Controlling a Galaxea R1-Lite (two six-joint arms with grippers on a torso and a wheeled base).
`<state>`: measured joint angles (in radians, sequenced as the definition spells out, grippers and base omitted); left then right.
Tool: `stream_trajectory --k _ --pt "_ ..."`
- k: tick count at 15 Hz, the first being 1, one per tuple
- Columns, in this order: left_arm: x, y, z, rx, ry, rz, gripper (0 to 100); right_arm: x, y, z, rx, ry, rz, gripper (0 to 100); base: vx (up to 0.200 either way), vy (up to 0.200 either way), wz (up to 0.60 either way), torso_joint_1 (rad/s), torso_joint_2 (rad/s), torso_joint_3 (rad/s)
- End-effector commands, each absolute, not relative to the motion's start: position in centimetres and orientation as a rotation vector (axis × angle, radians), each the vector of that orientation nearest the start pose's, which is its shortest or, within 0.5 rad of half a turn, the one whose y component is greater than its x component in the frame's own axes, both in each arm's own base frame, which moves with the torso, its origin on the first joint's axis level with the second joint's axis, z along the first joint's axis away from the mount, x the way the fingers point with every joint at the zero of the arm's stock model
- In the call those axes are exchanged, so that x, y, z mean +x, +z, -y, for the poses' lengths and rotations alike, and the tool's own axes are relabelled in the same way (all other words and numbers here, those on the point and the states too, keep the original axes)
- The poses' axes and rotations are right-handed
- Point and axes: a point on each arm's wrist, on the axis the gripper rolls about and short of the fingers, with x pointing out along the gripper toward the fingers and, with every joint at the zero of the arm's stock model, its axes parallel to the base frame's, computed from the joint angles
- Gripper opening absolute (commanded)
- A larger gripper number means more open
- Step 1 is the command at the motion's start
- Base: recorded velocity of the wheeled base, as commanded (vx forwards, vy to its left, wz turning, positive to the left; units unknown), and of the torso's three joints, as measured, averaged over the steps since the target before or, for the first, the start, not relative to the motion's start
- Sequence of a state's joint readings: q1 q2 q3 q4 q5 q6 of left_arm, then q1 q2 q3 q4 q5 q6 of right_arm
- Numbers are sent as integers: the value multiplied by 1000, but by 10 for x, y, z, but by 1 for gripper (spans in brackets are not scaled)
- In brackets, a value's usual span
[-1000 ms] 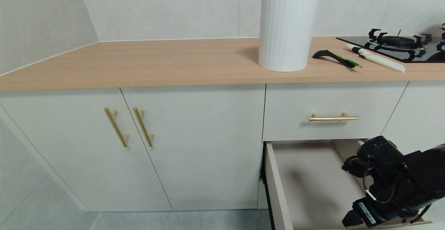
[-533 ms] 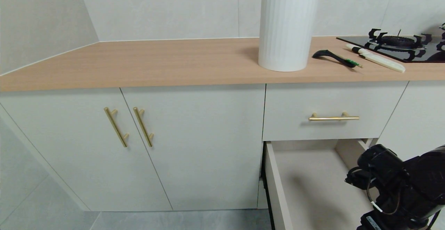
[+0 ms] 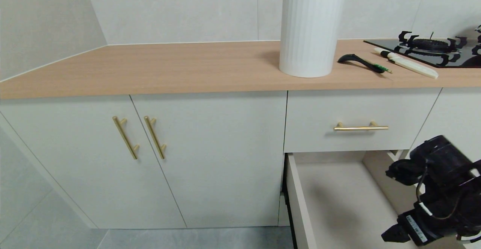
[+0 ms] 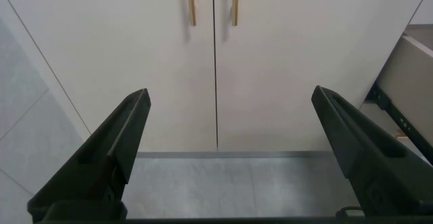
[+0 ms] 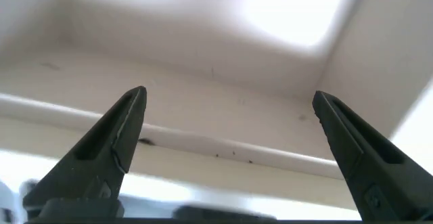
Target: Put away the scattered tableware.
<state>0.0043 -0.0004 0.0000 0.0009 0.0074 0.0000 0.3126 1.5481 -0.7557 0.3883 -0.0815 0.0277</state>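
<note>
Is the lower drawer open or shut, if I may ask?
Open: the lower drawer is pulled out, inside showing; the upper drawer is shut.

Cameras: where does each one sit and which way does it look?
Head view: on the head, looking forward and down at counter, cabinet doors and open drawer; right arm shows.
Left wrist view: on the left wrist, facing cabinet doors and floor; open left pincer shows.
Right wrist view: on the right wrist, facing pale panels; open right pincer shows.
Shared: head and left wrist views both show the gold door handles.
</note>
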Motion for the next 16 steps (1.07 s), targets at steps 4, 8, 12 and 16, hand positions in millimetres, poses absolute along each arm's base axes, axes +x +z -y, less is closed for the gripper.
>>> stream_trajectory --k 4,8,12,16 --pt "-23 75 0 0 12 -2 100 137 228 -41 -96 201 -675 100 0 0 0 0 0 0" --pt "-23 75 0 0 12 -2 100 122 243 -37 -84 208 -585 100 0 0 0 0 0 0" --pt "-23 75 0 0 12 -2 100 121 244 -36 -84 204 -579 100 0 0 0 19 -181 -259" --pt "-23 75 0 0 12 0 100 121 245 -36 -83 202 -574 100 0 0 0 77 -504 -349"
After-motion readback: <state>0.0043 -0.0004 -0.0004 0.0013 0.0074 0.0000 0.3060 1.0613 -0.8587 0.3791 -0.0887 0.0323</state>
